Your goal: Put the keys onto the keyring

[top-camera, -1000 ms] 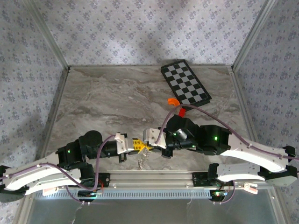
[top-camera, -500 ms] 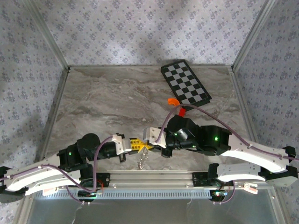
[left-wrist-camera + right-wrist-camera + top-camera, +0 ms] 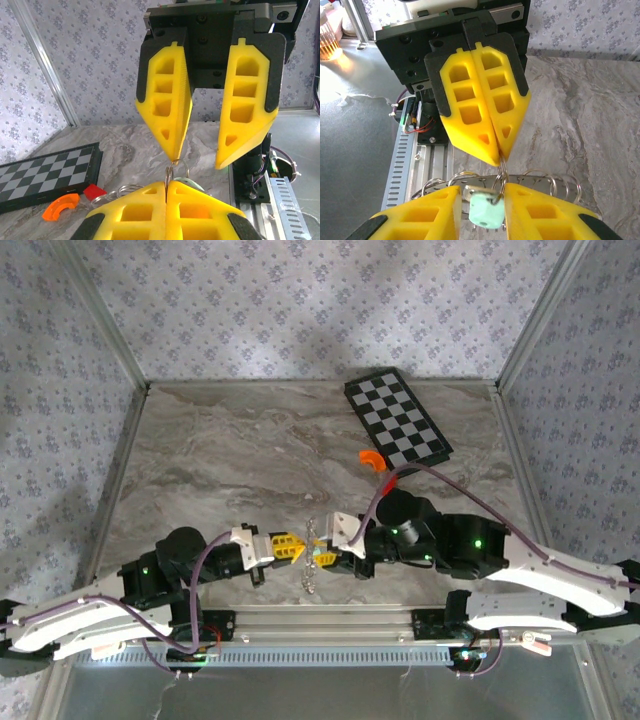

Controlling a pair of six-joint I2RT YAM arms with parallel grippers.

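In the left wrist view my left gripper (image 3: 166, 182) is shut on a thin silver ring of the keyring (image 3: 172, 170). Facing it tip to tip, my right gripper (image 3: 198, 159) stands open. The right wrist view has the pale teal keys (image 3: 486, 212) hanging from that ring, between the parted fingers of my right gripper (image 3: 482, 189); a gap shows on the piece's left side. The left gripper (image 3: 499, 157) pinches the ring just above. From the top, both grippers (image 3: 290, 548) (image 3: 325, 556) meet near the front edge, and the keyring (image 3: 311, 577) dangles below them.
A metal strip carrying several silver rings (image 3: 540, 179) hangs with the keyring. The checkered board (image 3: 397, 416) lies at the back right, with an orange curved piece (image 3: 371, 459) and a small red block (image 3: 389, 479) beside it. The aluminium rail (image 3: 330, 618) runs along the near edge.
My right gripper has opened off the teal piece and its arm has drawn slightly right. The left gripper stays shut and has shifted a little left; the dangling rings swung with them.
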